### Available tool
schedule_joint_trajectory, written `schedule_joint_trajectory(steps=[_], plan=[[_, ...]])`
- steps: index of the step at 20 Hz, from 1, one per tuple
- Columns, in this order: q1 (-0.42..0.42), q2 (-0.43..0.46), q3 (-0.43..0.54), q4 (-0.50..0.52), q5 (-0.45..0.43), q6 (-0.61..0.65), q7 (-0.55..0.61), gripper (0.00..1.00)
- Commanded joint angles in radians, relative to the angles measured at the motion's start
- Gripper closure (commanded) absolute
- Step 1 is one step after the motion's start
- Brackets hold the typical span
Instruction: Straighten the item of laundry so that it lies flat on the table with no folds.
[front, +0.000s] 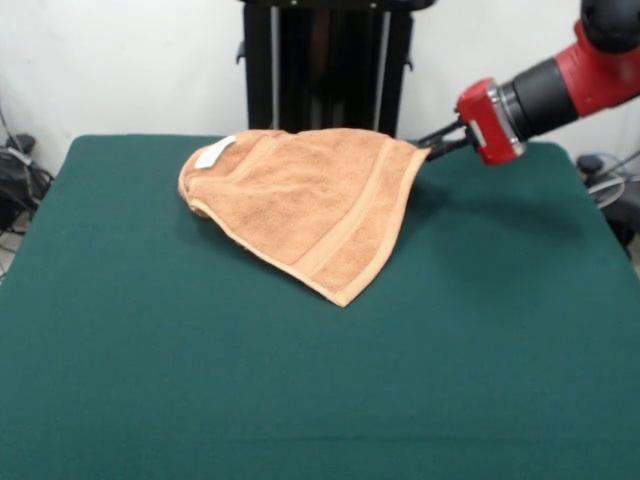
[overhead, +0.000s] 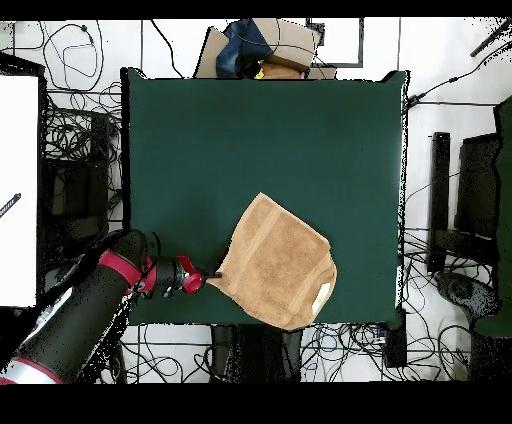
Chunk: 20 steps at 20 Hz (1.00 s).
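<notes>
The peach-orange towel (front: 310, 195) lies at the far middle of the green table (front: 300, 400), folded over on itself, with a white label (front: 213, 153) on its left end and a border band down its right side. One point reaches toward the table's middle. My gripper (front: 432, 150) comes in from the right and is shut on the towel's far right corner, which is held slightly off the cloth. In the overhead view the towel (overhead: 280, 260) sits near the table's (overhead: 250, 130) bottom edge, with my gripper (overhead: 212, 275) at its left corner.
The black pedestal (front: 325, 65) stands behind the towel. The overhead view shows tangled cables (overhead: 80, 150) on the floor around the table, boxes and clutter (overhead: 265, 45) beyond the top edge, and dark equipment (overhead: 470, 200) at the right.
</notes>
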Motion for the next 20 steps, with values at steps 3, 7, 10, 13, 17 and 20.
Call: schedule_joint_trajectory(steps=[3,7,10,13,17,20], plan=[[0.001,0.03,0.021,-0.074,0.081,-0.077,0.293,1.0],[0.001,0.029,0.013,-0.081,0.093,-0.105,0.307,1.0],[0.002,0.026,0.008,-0.084,0.11,-0.107,0.312,1.0],[0.004,0.019,0.003,-0.081,0.129,-0.111,0.314,1.0],[0.002,0.01,0.002,-0.081,0.153,-0.121,0.306,1.0],[0.003,0.014,-0.007,-0.096,0.168,-0.091,0.298,1.0]])
